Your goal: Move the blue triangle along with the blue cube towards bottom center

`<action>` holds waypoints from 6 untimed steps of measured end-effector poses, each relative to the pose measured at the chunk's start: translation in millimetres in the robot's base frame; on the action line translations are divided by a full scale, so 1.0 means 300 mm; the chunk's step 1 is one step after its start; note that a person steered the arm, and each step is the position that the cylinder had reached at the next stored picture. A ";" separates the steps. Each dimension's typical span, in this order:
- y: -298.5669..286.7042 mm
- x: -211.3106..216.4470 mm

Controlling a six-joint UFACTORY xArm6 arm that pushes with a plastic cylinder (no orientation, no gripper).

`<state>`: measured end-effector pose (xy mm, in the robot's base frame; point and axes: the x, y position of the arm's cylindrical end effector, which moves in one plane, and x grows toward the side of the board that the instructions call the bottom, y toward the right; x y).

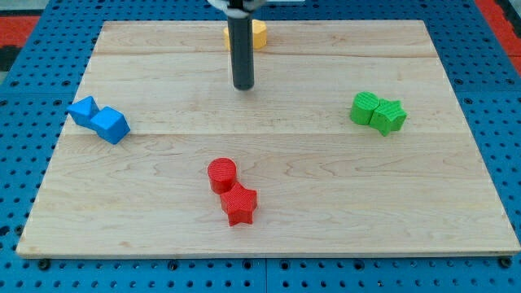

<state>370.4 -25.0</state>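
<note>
Parked high up near the top centre of the frame, my tip (pixel 243 86) — a plain dark rod end with nothing to open or shut — rests on the pale wooden board (pixel 269 216), just below a yellow-orange block (pixel 257 34) half hidden behind the rod.

Over at the left edge sit the targets: the blue triangular block (pixel 82 109) and the blue cube (pixel 111 125), touching, the cube lower right of its partner. My tip is well apart from both.

Now the risks. Push from the wrong angle and the pair splits — one slides off, the other stays. Both sit close to the board's left edge, so a stray nudge could send one over.

Bottom centre is crowded too: the red cylinder (pixel 221 173) and red star-shaped block (pixel 238 203) stand right by the destination, and the blues could knock into them. The green blocks (pixel 378 112) at right look safely clear.
</note>
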 end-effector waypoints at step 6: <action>-0.762 0.145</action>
